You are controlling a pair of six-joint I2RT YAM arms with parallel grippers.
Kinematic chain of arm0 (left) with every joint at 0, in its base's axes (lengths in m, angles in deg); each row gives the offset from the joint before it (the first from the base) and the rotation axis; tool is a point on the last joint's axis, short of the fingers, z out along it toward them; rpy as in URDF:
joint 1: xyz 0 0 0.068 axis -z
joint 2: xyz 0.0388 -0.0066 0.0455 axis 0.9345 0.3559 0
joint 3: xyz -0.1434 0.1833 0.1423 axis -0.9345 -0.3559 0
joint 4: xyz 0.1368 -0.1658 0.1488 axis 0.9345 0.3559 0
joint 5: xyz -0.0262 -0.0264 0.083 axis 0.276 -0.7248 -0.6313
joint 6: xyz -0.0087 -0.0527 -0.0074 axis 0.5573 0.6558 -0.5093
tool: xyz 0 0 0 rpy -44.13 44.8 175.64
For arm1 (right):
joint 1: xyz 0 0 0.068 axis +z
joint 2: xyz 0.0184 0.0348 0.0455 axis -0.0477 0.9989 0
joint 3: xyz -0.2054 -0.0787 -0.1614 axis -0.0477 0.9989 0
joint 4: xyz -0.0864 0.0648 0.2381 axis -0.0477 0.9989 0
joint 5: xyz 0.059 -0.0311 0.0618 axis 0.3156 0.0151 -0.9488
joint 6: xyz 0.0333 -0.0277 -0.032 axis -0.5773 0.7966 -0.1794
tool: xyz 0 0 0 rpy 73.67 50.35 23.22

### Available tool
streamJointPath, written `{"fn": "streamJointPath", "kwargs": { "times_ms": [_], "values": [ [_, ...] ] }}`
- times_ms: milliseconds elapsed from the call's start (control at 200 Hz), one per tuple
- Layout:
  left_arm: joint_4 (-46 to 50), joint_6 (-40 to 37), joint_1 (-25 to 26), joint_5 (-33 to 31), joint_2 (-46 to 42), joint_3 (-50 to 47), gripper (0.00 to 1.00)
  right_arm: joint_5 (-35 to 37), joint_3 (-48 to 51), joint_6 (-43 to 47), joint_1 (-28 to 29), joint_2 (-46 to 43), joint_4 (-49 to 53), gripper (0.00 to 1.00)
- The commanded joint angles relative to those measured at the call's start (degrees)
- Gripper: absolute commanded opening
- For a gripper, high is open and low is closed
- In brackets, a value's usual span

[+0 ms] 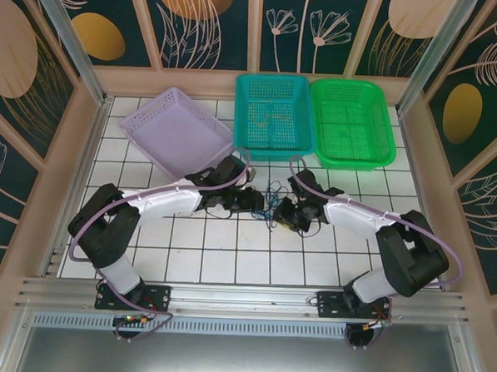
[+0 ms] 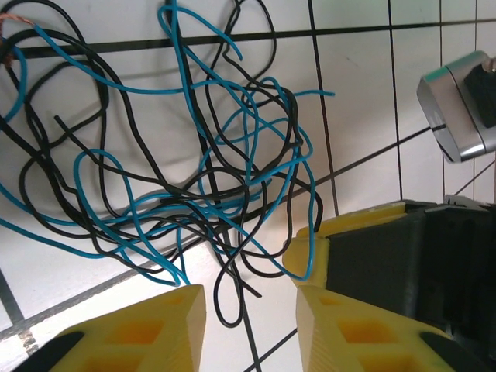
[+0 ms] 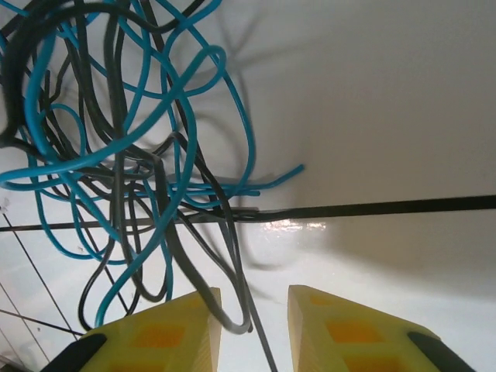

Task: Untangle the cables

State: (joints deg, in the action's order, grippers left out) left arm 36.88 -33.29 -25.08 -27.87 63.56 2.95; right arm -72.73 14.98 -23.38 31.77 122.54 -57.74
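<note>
The cables (image 1: 271, 202) are lying in one loose knot on the white tiled desk (image 1: 228, 252), near its middle, a little in front of the teal basket (image 1: 273, 78). The left hand (image 1: 253, 202) is reaching into the knot from the left and the right hand (image 1: 285, 211) from the right, so the two are facing each other with the tangle between them. In the left wrist view, blue and black strands are crossing over one another many times. The left hand's yellow fingers (image 2: 147, 333) are standing narrowly apart, and the end of a black loop is lying in the gap without being pinched, so this hand is gripping nothing. A blue strand is curving down against a yellow finger of the right hand opposite. In the right wrist view, that hand's fingers (image 3: 353, 333) are also standing a little apart. A dark strand is looping down into the gap and brushing the inner face of one finger, and the gap is far wider than the strand, so nothing is being clamped. A lilac basket (image 1: 163, 136) is sitting askew at the back left, and a green basket (image 1: 352, 125) is sitting beside the teal one.
</note>
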Motion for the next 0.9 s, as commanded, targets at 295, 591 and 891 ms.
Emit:
{"fn": "streamJointPath", "kwargs": {
  "times_ms": [295, 591, 891],
  "values": [
    [0.06, -7.82, 1.36, 0.01, 1.42, 1.36, 0.57, 4.66, -1.82, 3.75, 0.13, 2.37, -4.34, 0.00],
    [-0.97, -14.75, 2.75, -4.29, 6.32, 5.71, 0.68, -10.55, 3.64, 6.27, -5.43, -4.28, -4.95, 0.00],
    [-4.27, -15.55, 3.66, -4.65, 10.56, 7.21, 0.68, -21.23, 1.95, 9.12, -10.24, -4.08, -3.80, 0.00]
  ]
}}
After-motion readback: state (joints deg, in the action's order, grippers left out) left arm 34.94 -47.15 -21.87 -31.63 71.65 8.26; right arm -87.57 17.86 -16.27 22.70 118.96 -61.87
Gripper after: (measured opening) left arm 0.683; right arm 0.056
